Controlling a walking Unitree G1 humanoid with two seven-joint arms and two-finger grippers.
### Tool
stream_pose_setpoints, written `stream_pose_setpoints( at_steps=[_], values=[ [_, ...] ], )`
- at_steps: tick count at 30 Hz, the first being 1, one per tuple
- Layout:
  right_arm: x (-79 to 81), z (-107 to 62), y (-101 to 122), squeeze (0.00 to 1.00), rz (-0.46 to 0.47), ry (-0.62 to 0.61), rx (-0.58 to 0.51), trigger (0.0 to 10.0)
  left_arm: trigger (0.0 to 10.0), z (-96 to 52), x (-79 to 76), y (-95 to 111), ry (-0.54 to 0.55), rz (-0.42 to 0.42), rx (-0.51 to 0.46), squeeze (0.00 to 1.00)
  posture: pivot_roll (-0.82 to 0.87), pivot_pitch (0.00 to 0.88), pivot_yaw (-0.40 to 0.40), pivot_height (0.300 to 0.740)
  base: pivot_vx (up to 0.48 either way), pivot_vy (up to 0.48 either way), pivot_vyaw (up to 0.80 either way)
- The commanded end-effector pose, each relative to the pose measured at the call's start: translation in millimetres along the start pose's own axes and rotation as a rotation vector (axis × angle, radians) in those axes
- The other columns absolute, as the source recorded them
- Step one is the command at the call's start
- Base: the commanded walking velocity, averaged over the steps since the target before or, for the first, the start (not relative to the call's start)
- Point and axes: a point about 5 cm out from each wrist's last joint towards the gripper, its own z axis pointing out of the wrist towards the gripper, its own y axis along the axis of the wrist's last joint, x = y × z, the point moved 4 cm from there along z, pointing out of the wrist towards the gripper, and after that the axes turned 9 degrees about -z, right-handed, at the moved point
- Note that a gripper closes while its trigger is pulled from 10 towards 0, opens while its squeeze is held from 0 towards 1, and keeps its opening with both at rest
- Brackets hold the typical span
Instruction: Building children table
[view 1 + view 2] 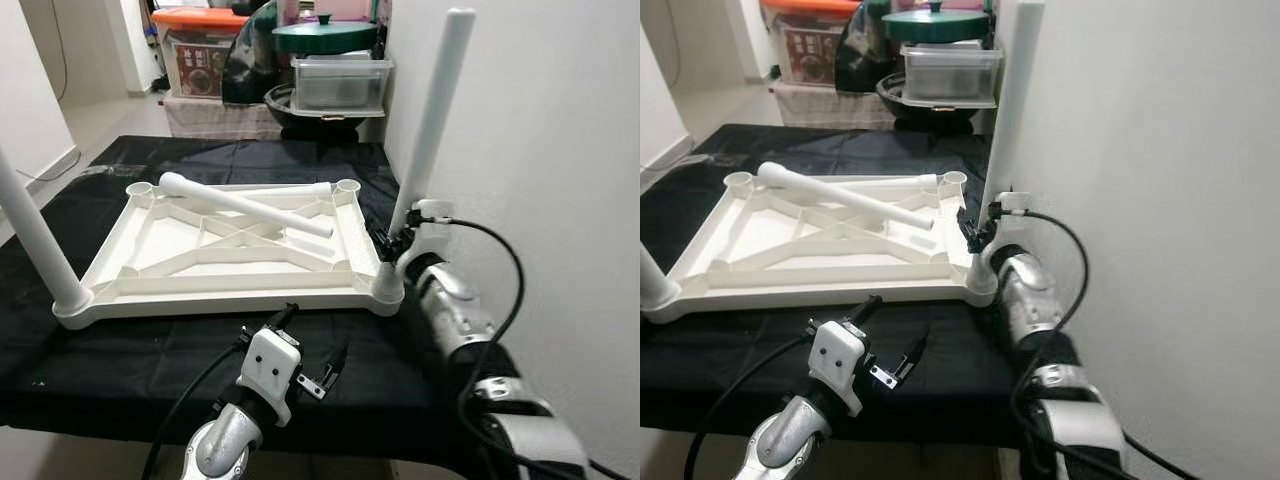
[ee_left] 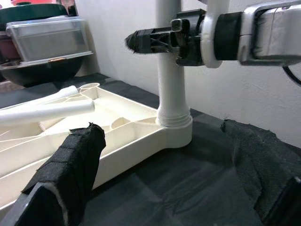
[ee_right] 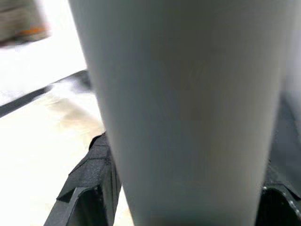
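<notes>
The white table top [image 1: 230, 290] lies upside down on the black cloth. One white leg [image 1: 435, 110] stands in its near right corner socket, and my right gripper [image 1: 392, 240] is open around it just above the socket. In the right wrist view this leg [image 3: 188, 103] sits between the black fingers [image 3: 89, 183]. Another leg [image 1: 35, 240] stands in the near left corner. A loose leg [image 1: 245, 205] lies slantwise across the ribs. My left gripper [image 1: 308, 342] hovers open over the cloth at the near edge, holding nothing, and its wrist view faces the standing leg [image 2: 170, 80].
Both far corner sockets [image 1: 140, 188] [image 1: 347, 186] hold no leg. A white wall [image 1: 540, 150] runs close along the right side. Beyond the far end are stacked plastic boxes [image 1: 340, 82] and a green lid [image 1: 325, 35]. The cloth's near edge drops off below my arms.
</notes>
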Motion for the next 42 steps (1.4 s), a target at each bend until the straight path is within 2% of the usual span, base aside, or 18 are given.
stream_pose_setpoints(
  at_steps=[1, 4, 10, 11, 14, 15, 21, 23, 25, 26, 27, 28, 31, 35, 39, 40, 41, 42],
  values=[
    [29.6, 5.7, -5, 0.00, 0.017, 0.190, 0.022, 10.0, 10.0, 0.4, -1.6, -4, -0.010, 0.001, 0.013, 0.00, 0.08, 0.000, -0.050, 0.740, 0.000, 0.000, 0.00],
    [55.7, -6.7, -15, 0.00, -0.078, 0.533, 0.101, 10.0, 10.0, 1.2, -2.4, -4, -0.013, 0.002, 0.013, 0.00, 0.09, 0.000, -0.057, 0.740, 0.000, 0.000, 0.00],
    [77.8, -7.3, -4, 0.00, -0.035, 0.747, 0.070, 10.0, 10.0, 1.2, -2.4, -4, -0.013, 0.004, 0.013, 0.00, 0.10, 0.000, -0.061, 0.740, 0.000, 0.000, 0.00],
    [86.0, -7.1, -1, 0.00, -0.028, 0.809, 0.058, 4.9, 10.0, 1.2, -2.3, -4, -0.013, 0.005, 0.013, 0.00, 0.10, 0.000, -0.063, 0.740, 0.000, 0.000, 0.00],
    [91.2, -7.3, 1, 0.00, -0.025, 0.847, 0.052, 4.9, 10.0, 1.1, -2.4, -4, -0.013, 0.005, 0.013, 0.00, 0.10, 0.000, -0.063, 0.740, 0.000, 0.000, 0.00],
    [95.8, -5.0, -1, 0.00, -0.037, 0.851, 0.052, 0.0, 10.0, 0.9, -2.5, -4, -0.014, 0.005, 0.014, 0.00, 0.11, 0.000, -0.065, 0.740, 0.000, 0.000, 0.00],
    [90.3, 11.6, -14, 0.00, -0.096, 0.631, 0.088, 0.0, 10.0, 0.0, -3.2, -5, -0.014, 0.005, 0.016, 0.00, 0.11, 0.000, -0.063, 0.740, 0.000, 0.000, 0.00],
    [75.5, 20.0, -15, 0.00, -0.083, 0.449, 0.100, 0.0, 10.0, 0.0, -3.2, -5, -0.014, 0.004, 0.016, 0.00, 0.10, 0.000, -0.063, 0.740, 0.000, 0.000, 0.00],
    [38.3, 27.7, -19, 0.00, -0.075, 0.066, 0.149, 0.0, 10.0, 0.1, -3.1, -5, -0.014, 0.003, 0.016, 0.00, 0.10, 0.000, -0.061, 0.740, 0.000, 0.000, 0.00],
    [38.3, 27.7, -19, 0.00, -0.075, 0.066, 0.149, 0.0, 10.0, 0.1, -3.1, -5, -0.014, 0.003, 0.016, 0.00, 0.10, 0.000, -0.061, 0.740, 0.000, 0.000, 0.00],
    [4.7, 19.5, -25, 0.00, -0.070, -0.228, 0.201, 0.0, 10.0, 0.0, -2.8, -5, -0.014, 0.002, 0.017, 0.00, 0.09, 0.000, -0.050, 0.740, 0.000, 0.000, 0.00],
    [4.7, 19.5, -25, 0.00, -0.070, -0.228, 0.201, 0.0, 10.0, 0.0, -2.8, -5, -0.014, 0.002, 0.017, 0.00, 0.09, 0.000, -0.050, 0.740, 0.000, 0.000, 0.00],
    [-38.0, -7.7, -34, 0.00, -0.071, -0.612, 0.266, 0.0, 10.0, -0.1, -2.9, -5, -0.016, 0.002, 0.018, 0.00, 0.08, 0.000, -0.048, 0.740, 0.000, 0.000, 0.00],
    [-42.1, -31.2, -41, 0.00, -0.008, -0.868, 0.270, 0.0, 10.0, 0.1, -3.3, -5, -0.018, 0.001, 0.019, 0.00, 0.09, 0.000, -0.049, 0.740, 0.000, 0.000, 0.00],
    [-23.0, -24.6, -44, 0.00, 0.045, -0.852, 0.257, 0.0, 10.0, 0.2, -3.3, -5, -0.016, 0.002, 0.019, 0.00, 0.09, 0.000, -0.053, 0.740, 0.000, 0.000, 0.00],
    [-19.7, -21.9, -44, 0.00, 0.055, -0.838, 0.251, 8.7, 10.0, 0.2, -3.3, -5, -0.016, 0.002, 0.019, 0.00, 0.09, 0.000, -0.053, 0.740, 0.000, 0.000, 0.00],
    [-19.7, -21.9, -44, 0.00, 0.055, -0.838, 0.251, 8.7, 10.0, 0.2, -3.3, -5, -0.016, 0.002, 0.019, 0.00, 0.09, 0.000, -0.053, 0.740, 0.000, 0.000, 0.00],
    [-10.5, -12.8, -43, 0.00, 0.066, -0.772, 0.223, 10.0, 10.0, 0.2, -3.1, -5, -0.015, 0.002, 0.019, 0.00, 0.09, 0.000, -0.054, 0.740, 0.000, 0.000, 0.00]
  ],
)
